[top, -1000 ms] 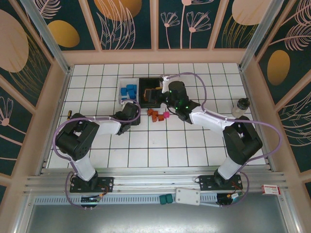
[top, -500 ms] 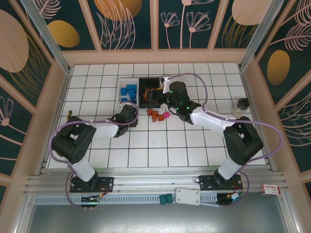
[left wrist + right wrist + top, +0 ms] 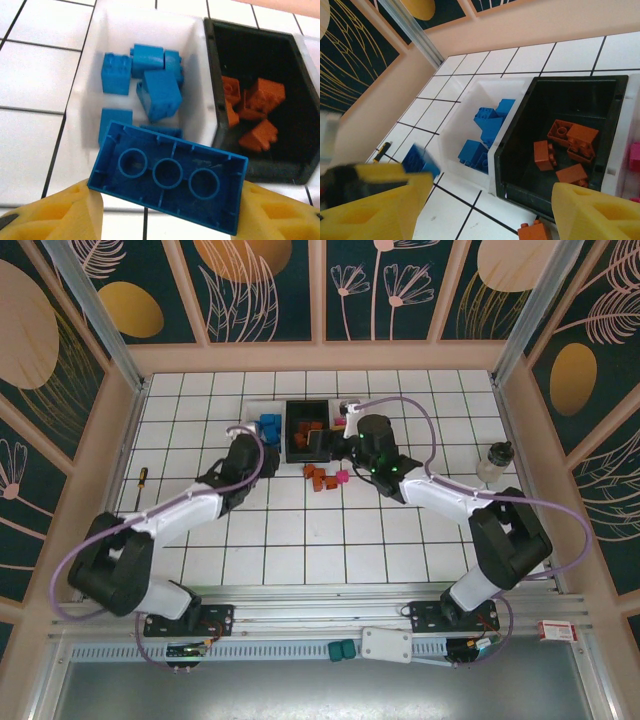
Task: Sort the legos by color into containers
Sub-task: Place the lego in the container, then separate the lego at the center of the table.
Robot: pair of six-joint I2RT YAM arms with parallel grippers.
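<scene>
Top external: we see loose orange bricks (image 3: 318, 477) and a pink brick (image 3: 341, 477) on the tiles (image 3: 300, 530) just beside the black bin (image 3: 296, 435). Left wrist: left gripper (image 3: 175, 207) clamps a blue brick (image 3: 167, 175) just beside the white bin (image 3: 97, 60) of blue bricks (image 3: 157, 95). Right wrist: right gripper (image 3: 485, 210) gapes wide, empty, above the black bin.

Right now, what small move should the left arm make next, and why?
Probably ease the left gripper forward so its blue brick hangs over the white bin, then release: the brick appears at the bin's near rim, and that bin holds the other blue legos.
</scene>
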